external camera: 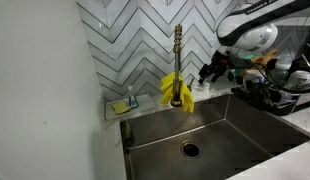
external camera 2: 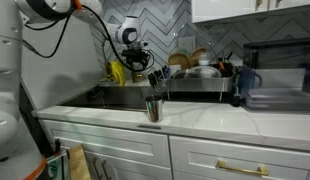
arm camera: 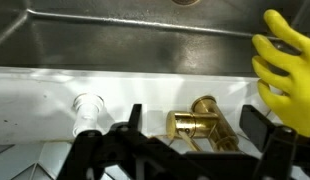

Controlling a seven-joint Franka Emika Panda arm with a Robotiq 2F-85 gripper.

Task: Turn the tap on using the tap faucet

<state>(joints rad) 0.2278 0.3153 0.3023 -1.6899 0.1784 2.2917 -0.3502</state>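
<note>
The tall brass-gold tap [external camera: 178, 55] stands upright behind the sink, with a yellow glove-like cloth [external camera: 176, 92] hung on its lower part. My gripper [external camera: 209, 72] hovers just beside the tap, close to the back ledge; it also shows in an exterior view [external camera 2: 139, 62]. In the wrist view my gripper [arm camera: 195, 122] is open, its two black fingers on either side of a short brass handle fitting [arm camera: 200, 126] on the white ledge, not touching it. The yellow cloth [arm camera: 287, 72] is at the edge of that view. The tap's neck is out of the wrist view.
The steel sink [external camera: 240, 125] lies below with a drain [external camera: 191, 150]. A dish rack [external camera: 285, 90] full of dishes stands close to the arm. A soap dish [external camera: 126, 104] sits on the ledge. A white round fitting [arm camera: 88, 106] is beside the handle. A metal cup [external camera 2: 153, 108] stands on the counter.
</note>
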